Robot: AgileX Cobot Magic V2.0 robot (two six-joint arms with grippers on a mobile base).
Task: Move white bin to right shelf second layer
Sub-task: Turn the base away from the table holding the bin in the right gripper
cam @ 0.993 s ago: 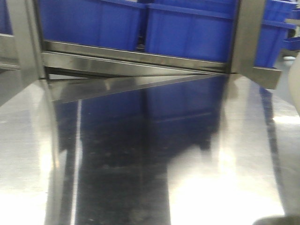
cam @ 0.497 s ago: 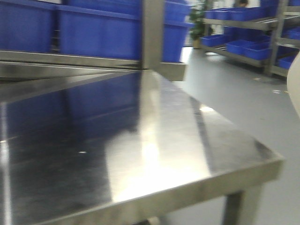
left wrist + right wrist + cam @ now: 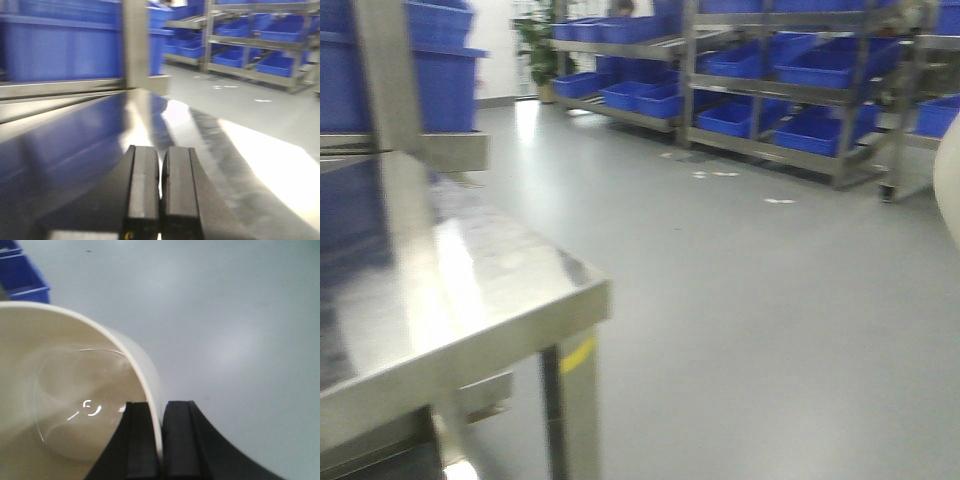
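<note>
The grey floor (image 3: pixel 740 300) spreads wide; the steel worktop (image 3: pixel 470 290) stands at left. The white bin (image 3: pixel 75 390) is held above the floor, its rim pinched by the right end effector (image 3: pixel 161 415). The left end effector (image 3: pixel 161 160) is clenched, empty, over the worktop.

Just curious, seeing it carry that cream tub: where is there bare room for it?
For the white bin: the steel tabletop is bare from its upright post to the near corner. The grey floor between it and the far racks is open. Those racks are crowded with blue crates.
</note>
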